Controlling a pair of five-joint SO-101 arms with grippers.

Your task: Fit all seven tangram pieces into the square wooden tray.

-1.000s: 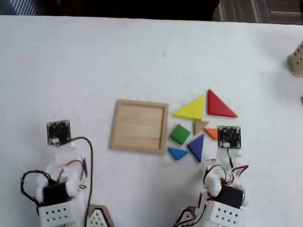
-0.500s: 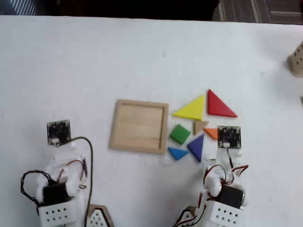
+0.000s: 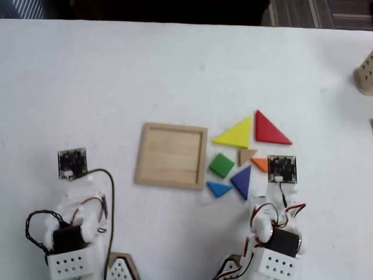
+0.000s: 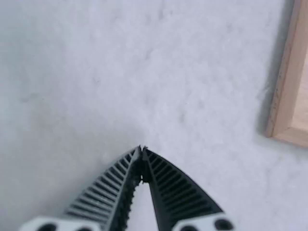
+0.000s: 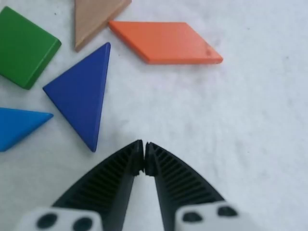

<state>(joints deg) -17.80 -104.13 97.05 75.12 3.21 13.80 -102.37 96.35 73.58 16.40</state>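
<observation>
Wood tray (image 3: 172,155) on white table (image 3: 116,76). All 7 pcs loose on table just right of it: yellow (image 3: 236,135), red (image 3: 268,130), green (image 3: 221,165), tan (image 3: 246,155), orange (image 3: 260,164), blue (image 3: 242,181), lt blue (image 3: 218,188). L gripper (image 4: 142,153) pinched together, gripping nothing, above table near tray corner. R gripper (image 5: 144,147) likewise together, near blue and orange.

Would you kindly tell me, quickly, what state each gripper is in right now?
Left gripper: closed, holding nothing.
Right gripper: closed, holding nothing, its tips just short of the dark blue triangular tangram piece.
</observation>
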